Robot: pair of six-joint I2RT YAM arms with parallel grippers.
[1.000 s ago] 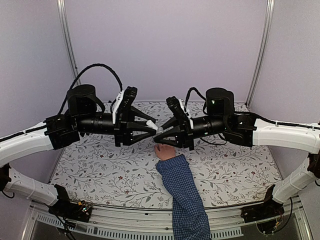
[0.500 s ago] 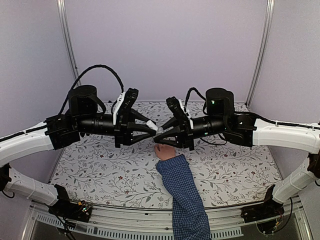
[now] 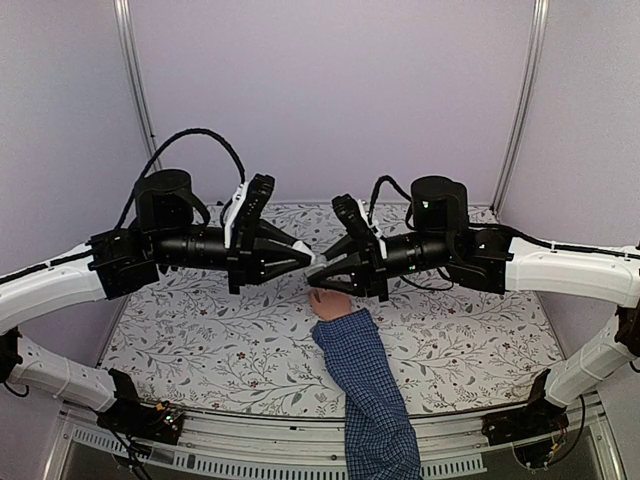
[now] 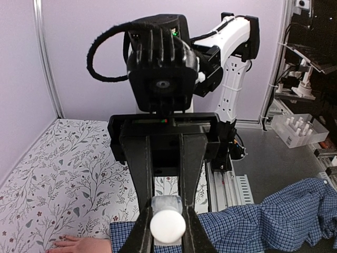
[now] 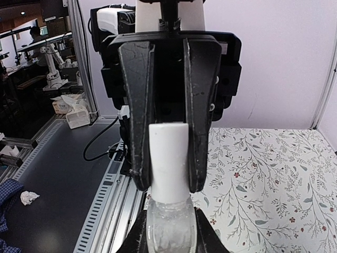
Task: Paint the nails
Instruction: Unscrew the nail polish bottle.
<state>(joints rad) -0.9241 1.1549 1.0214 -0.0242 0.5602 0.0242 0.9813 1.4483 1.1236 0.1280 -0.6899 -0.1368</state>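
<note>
Two robot arms meet in mid-air above a floral-patterned tabletop. The right hand is clamped on the clear glass body of a nail polish bottle. The left hand is closed on the bottle's white cap. The bottle lies roughly level between them, its long axis along the line from one hand to the other, cap end towards the left arm.

The step in hand looks like opening the bottle. No brush is out and nothing has reached the nails. Next, the left hand would likely need to turn the cap about the bottle's axis while the right hand holds the glass steady. It would then draw the cap straight out along that axis so the brush comes free.

The nails sit just below the bottle, on a small pale person's palm resting flat on the tabletop. They are too small to make out singly. A blue checked sleeve runs from the near edge diagonally up to it, and the fingertips point away from the arm bases and towards the left.
</note>
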